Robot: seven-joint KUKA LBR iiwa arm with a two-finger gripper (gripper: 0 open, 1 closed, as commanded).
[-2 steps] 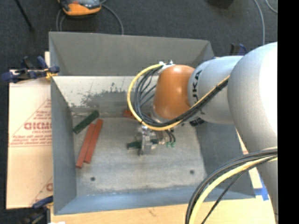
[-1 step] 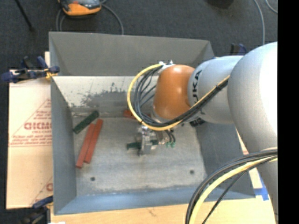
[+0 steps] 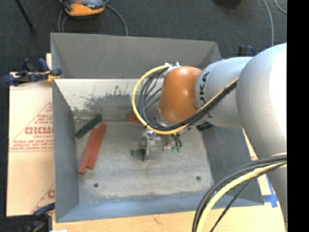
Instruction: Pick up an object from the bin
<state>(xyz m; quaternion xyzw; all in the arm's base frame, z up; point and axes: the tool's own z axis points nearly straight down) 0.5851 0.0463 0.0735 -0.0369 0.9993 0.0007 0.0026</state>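
A small dark green piece (image 3: 139,152) lies mid-floor in the bin (image 3: 65,153), clear of the walls, so likely open to a reach from above. The gripper (image 3: 148,148) stands low just beside it; wide or closed, I cannot tell. A red bar (image 3: 92,148) lies well apart, leftward.

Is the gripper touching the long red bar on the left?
Apart. The camera view shows bare bin floor between the gripper and the red bar.
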